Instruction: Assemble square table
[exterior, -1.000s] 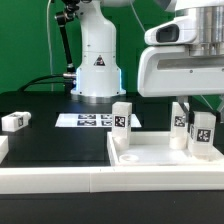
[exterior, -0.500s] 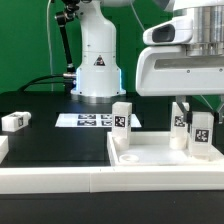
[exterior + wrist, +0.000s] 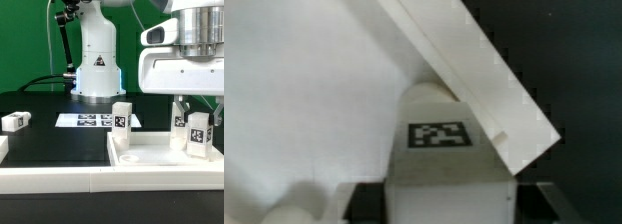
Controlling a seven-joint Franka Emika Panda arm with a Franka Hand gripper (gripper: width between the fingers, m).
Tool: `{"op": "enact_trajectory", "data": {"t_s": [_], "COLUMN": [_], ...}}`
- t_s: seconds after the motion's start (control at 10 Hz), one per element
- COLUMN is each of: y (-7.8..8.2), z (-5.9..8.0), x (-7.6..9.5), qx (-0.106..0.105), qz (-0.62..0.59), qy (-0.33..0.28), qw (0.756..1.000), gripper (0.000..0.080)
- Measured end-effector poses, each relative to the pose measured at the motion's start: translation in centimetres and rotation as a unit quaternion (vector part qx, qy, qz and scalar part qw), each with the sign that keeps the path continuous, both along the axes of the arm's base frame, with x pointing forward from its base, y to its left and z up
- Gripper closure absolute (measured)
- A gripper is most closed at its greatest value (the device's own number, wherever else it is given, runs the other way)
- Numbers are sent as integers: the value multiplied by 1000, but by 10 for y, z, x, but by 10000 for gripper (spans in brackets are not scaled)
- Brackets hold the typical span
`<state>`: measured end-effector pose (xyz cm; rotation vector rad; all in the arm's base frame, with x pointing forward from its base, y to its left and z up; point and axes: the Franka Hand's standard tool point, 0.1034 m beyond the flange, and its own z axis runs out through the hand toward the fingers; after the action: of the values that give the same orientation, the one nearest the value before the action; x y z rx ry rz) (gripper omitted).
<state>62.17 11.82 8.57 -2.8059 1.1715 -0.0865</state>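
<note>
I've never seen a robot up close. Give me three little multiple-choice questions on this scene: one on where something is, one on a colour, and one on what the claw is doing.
1. Where is the lying leg?
A) on the table, at the exterior view's left, apart from the tray top
B) inside the tray top
C) stacked on another leg

2. What colour is the table?
A) red
B) black
C) yellow

3. What is the gripper doing?
A) open and empty
B) shut on the held leg
C) shut on nothing

Answers:
1 A: the lying leg rests alone on the table, well away from the tray top.
2 B: the bare surface around the parts is black.
3 B: the wrist view shows a tagged white leg between the two fingers.
</note>
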Motion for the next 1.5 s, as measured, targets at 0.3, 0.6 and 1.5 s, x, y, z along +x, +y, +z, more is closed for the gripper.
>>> {"op": "enact_trajectory", "data": {"t_s": [0.3, 0.6, 1.5], "y": [-1, -1, 4], "z": [0, -1, -1], "x": [1, 1, 1], "qx": [21, 43, 77], "qz": [-158, -274, -445], "qy": [-3, 7, 28], "qw": [987, 961, 892], "gripper": [508, 508, 508]}}
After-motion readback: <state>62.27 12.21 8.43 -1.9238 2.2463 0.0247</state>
